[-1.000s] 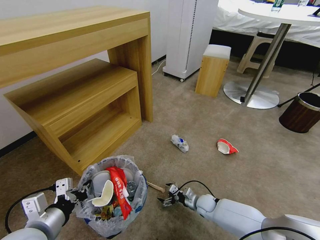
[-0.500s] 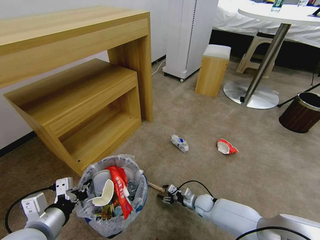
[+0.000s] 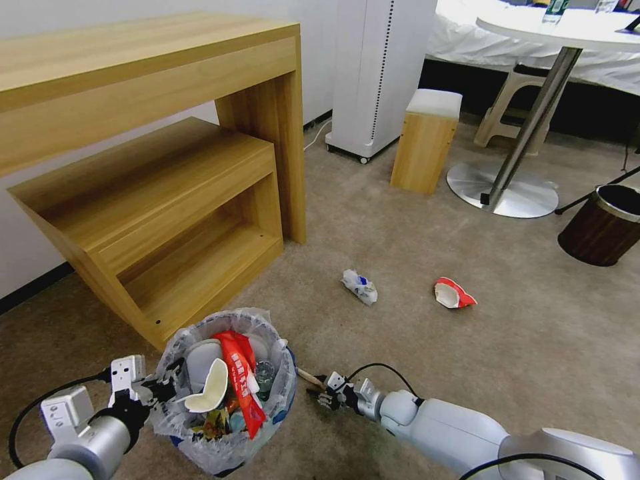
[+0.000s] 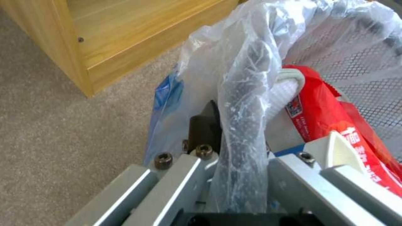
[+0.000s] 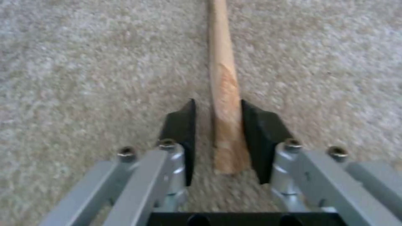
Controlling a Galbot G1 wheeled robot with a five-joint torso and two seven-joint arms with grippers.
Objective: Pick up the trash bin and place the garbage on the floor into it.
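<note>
Trash bin [image 3: 227,393]: full, on floor [image 3: 400,253], rim pinched by L claw [image 3: 160,389]. R claw [image 5: 218,138] low beside bin, part-open, fingers astride wooden stick [image 5: 223,88], w/ gap one side.

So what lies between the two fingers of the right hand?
The near end of the wooden stick lies on the carpet between the black fingers of the right hand, as the right wrist view shows. The fingers have not closed on it.
</note>
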